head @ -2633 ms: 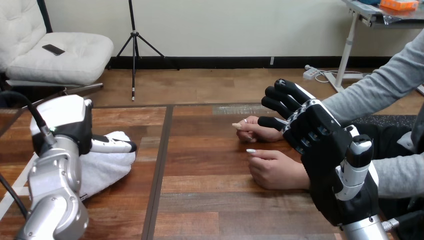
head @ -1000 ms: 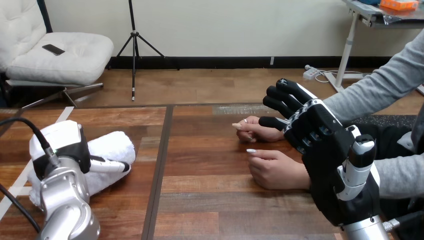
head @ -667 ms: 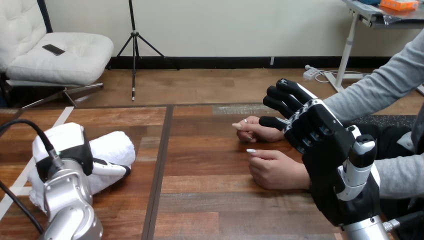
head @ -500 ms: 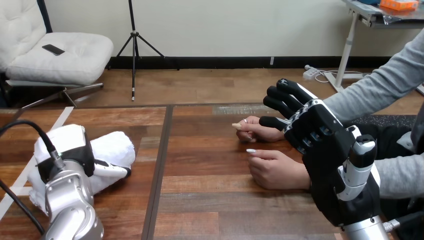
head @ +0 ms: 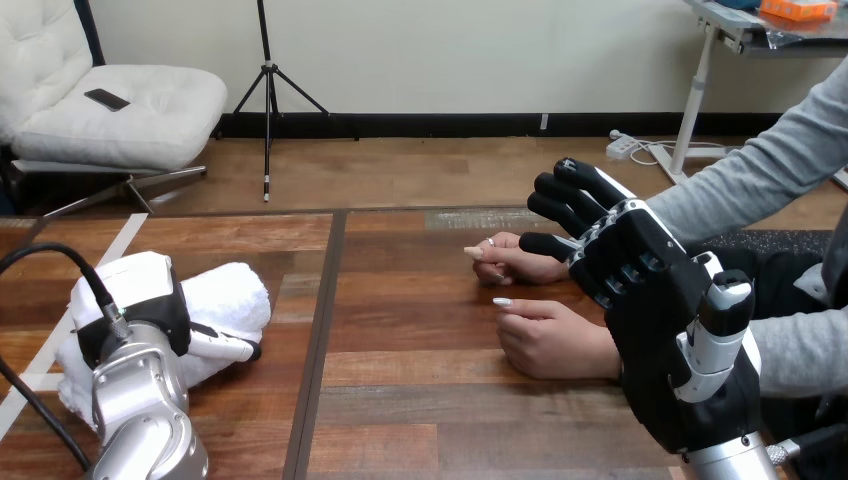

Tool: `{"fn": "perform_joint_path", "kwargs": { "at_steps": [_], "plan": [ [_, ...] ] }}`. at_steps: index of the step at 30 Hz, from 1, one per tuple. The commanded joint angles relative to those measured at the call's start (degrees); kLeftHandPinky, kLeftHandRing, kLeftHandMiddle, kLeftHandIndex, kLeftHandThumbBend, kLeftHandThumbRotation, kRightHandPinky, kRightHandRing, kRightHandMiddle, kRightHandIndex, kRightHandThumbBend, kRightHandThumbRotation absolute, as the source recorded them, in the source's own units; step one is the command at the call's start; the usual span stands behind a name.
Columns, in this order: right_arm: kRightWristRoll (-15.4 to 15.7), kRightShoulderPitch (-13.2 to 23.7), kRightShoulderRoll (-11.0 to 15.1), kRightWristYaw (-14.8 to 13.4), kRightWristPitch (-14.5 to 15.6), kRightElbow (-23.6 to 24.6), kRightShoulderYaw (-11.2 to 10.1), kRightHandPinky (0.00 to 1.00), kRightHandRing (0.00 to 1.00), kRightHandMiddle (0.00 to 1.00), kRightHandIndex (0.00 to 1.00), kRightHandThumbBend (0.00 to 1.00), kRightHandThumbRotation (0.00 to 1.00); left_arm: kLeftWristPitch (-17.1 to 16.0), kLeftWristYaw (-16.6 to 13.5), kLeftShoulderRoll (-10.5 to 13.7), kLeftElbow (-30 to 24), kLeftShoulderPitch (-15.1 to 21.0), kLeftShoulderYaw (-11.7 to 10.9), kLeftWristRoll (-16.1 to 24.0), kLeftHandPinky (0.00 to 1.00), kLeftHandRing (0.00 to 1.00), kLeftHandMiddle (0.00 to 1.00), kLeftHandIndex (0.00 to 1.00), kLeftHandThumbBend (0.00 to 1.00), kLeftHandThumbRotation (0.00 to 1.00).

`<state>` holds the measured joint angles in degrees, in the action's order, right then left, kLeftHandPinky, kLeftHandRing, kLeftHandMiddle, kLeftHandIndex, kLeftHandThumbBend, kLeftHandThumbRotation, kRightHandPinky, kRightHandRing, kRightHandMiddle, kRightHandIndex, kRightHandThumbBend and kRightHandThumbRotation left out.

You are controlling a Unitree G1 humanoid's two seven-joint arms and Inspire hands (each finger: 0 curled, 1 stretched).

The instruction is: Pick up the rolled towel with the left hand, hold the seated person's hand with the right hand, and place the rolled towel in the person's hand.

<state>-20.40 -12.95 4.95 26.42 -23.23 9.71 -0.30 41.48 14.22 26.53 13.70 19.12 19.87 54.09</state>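
**Left hand on the towel, right hand open beside the person's hands**

The rolled towel (head: pixel 232 297) lies on the wooden table (head: pixel 420 400) in the lower left of the frame, left of the dark seam (head: pixel 322 330) that runs down the tabletop. It is white and lies slanting, with its rounded end pointing toward the centre of the frame. The left hand (head: pixel 140 290) sits on top of the towel's left part and covers it, white back shell facing up, with the silver forearm (head: pixel 140 425) rising from the bottom edge. From this angle I cannot tell whether this hand has closed round the towel or merely rests on it. The towel's underside touches the table.

The right hand (head: pixel 650 285) fills the right side of the frame, its arm coming up from the lower right corner. Its fingers (head: pixel 572 190) are straight and spread, reaching toward the upper left, and they hold nothing.

The person's two hands rest on the table at centre right, well apart from the towel. The person's upper hand (head: pixel 508 262) lies loosely curled just beside the right hand's little finger; whether the two touch cannot be told. The person's lower hand (head: pixel 548 340) lies on its side, thumb up, just left of the robot's palm, with its wrist hidden behind that hand. Neither of the person's hands holds anything.
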Motion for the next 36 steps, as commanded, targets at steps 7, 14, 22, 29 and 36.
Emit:
{"fn": "perform_joint_path", "kwargs": {
  "at_steps": [7, 14, 22, 29, 36],
  "plan": [
    [-1.0, 2.0, 0.6, 0.1, -0.5, 3.3, -0.5, 0.78, 0.88, 0.86, 0.85, 1.00, 1.00, -1.4, -1.3, -0.5, 0.9, 1.9, 0.5, -0.7, 1.00, 1.00, 0.99, 0.96, 1.00, 0.48],
    [-1.1, 1.8, 0.8, 0.2, -0.4, 3.9, -0.6, 0.78, 0.88, 0.86, 0.85, 1.00, 1.00, -1.7, -1.1, -0.9, 1.0, 2.1, 0.4, -1.5, 1.00, 1.00, 0.99, 0.96, 1.00, 0.49],
    [-1.1, 1.6, 0.7, 0.3, -0.9, 4.5, -0.5, 0.77, 0.87, 0.86, 0.84, 1.00, 1.00, -2.6, -1.6, -1.2, 1.5, 2.2, 0.0, -3.0, 1.00, 1.00, 0.99, 0.96, 1.00, 0.47],
    [-1.1, 1.2, 0.9, 0.4, -0.8, 5.5, -0.5, 0.75, 0.86, 0.86, 0.84, 1.00, 1.00, -3.4, -0.9, -1.3, 2.0, 2.6, -0.5, -5.0, 1.00, 0.98, 0.97, 0.95, 0.99, 0.44],
    [-1.3, 0.9, 1.0, 0.4, -1.0, 6.2, -0.6, 0.73, 0.86, 0.86, 0.83, 1.00, 1.00, -3.5, -0.2, -1.3, 2.3, 3.0, -0.8, -6.7, 0.99, 0.98, 0.97, 0.95, 0.98, 0.43]
  ]
}}
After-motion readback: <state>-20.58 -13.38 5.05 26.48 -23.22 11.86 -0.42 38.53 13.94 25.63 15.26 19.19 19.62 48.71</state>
